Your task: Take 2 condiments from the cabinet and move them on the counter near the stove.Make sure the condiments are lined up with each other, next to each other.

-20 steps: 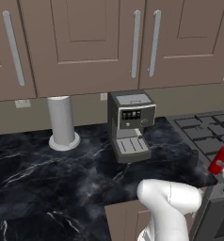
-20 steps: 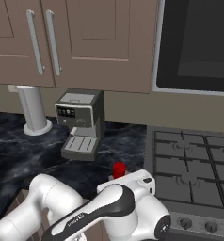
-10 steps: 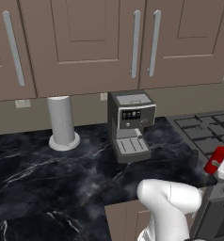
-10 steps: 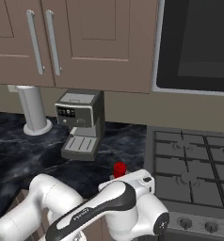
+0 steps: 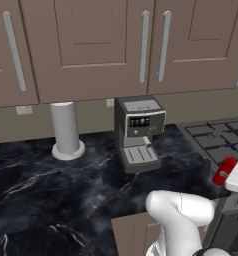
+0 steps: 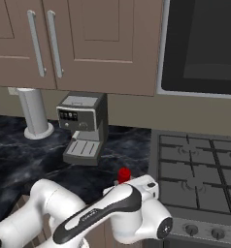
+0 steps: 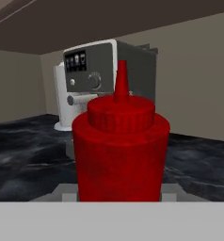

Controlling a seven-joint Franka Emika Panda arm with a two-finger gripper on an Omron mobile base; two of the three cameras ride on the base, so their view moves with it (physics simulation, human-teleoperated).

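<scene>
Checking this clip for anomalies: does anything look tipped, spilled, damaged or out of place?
Nothing stands out. The red squeeze bottle is upright, capped and clean at the counter edge by the stove. The coffee machine and grey cylinder stand straight; cabinet doors are closed.

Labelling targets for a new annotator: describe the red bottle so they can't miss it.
Start at the glossy black stone worktop, between the grey coffee machine and the dark grey gas range. At its front edge, the small red squeeze bottle sits gripped in the robot's hand. It is the one bright red item there, with a narrow pointed cap.
</scene>
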